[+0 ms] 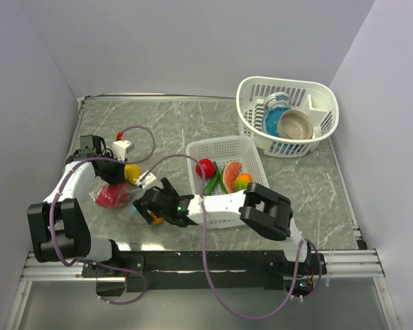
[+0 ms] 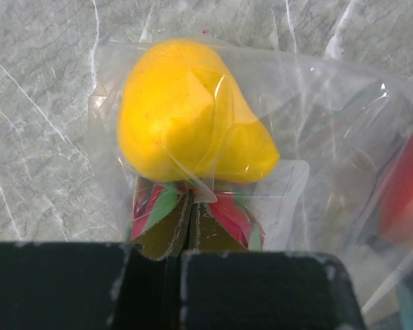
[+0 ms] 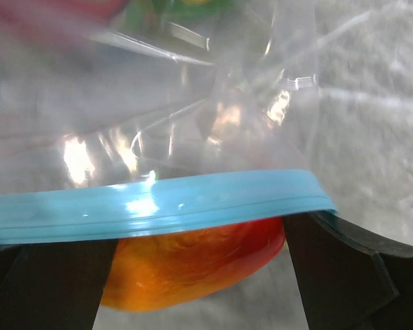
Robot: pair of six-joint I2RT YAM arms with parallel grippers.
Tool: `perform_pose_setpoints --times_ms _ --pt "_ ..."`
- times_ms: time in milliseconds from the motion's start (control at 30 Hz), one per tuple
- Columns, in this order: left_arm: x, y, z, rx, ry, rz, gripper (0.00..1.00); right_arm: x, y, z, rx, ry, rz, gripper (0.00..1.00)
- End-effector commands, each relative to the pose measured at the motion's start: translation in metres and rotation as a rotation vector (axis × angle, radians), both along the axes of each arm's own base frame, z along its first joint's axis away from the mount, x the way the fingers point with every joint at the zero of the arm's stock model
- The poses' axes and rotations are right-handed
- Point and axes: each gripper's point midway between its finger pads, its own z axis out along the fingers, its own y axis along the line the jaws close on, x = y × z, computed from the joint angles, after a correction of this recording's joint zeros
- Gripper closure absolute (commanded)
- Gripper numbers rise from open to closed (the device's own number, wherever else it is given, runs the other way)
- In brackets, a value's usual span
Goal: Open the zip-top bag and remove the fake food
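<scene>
So, zip-top bag [image 1: 120, 187]: left-centre of table [image 1: 165, 117], btwn the two claws; teal zip strip [image 3: 158, 206] at the right-claw end.
fake food in bag: yellow fruit [image 2: 186, 110], red-green piece [image 2: 227, 213] right at the left fingertips, red piece [image 1: 110, 197].
left claw [image 2: 186, 237]: clenched on the bag's edge, film pinched.
right claw [image 3: 199, 240]: open around orange-red fruit [image 3: 186, 275], strip lying across it; in or out of bag, can't tell.
near basket [image 1: 193, 148]: just right of bag; red, green, orange pieces + melon slice inside.
far basket [image 1: 316, 93]: back right, blue & tan bowls inside.
</scene>
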Motion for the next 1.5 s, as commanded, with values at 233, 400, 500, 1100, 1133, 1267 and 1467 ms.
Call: perform_pose_setpoints --times_ms 233,400,500,1100,1133,1267,1467 --pt "-0.01 -0.004 -0.007 -0.012 0.046 0.011 0.99 -0.033 -0.029 0.066 0.114 -0.113 0.161 0.0" --pt "-0.011 -0.003 -0.005 -0.003 0.042 0.007 0.99 -0.035 -0.034 0.068 0.088 -0.099 0.154 0.0" --pt "-0.011 -0.002 -0.006 0.003 0.041 0.004 0.99 -0.047 -0.045 0.071 0.039 -0.104 0.172 0.0" --pt "-0.008 -0.005 0.002 -0.007 0.012 -0.009 0.99 -0.128 -0.172 0.092 0.038 0.098 0.234 0.0" --pt "-0.009 -0.006 0.001 -0.012 0.013 -0.01 0.99 -0.133 -0.177 0.089 0.029 0.119 0.239 0.0" --pt "-0.01 -0.005 0.004 -0.007 0.003 -0.008 0.99 -0.149 -0.188 0.089 0.022 0.172 0.287 0.02" --pt "-0.01 -0.005 0.002 -0.006 0.004 -0.009 0.99 -0.169 -0.207 0.078 0.03 0.239 0.33 0.08"
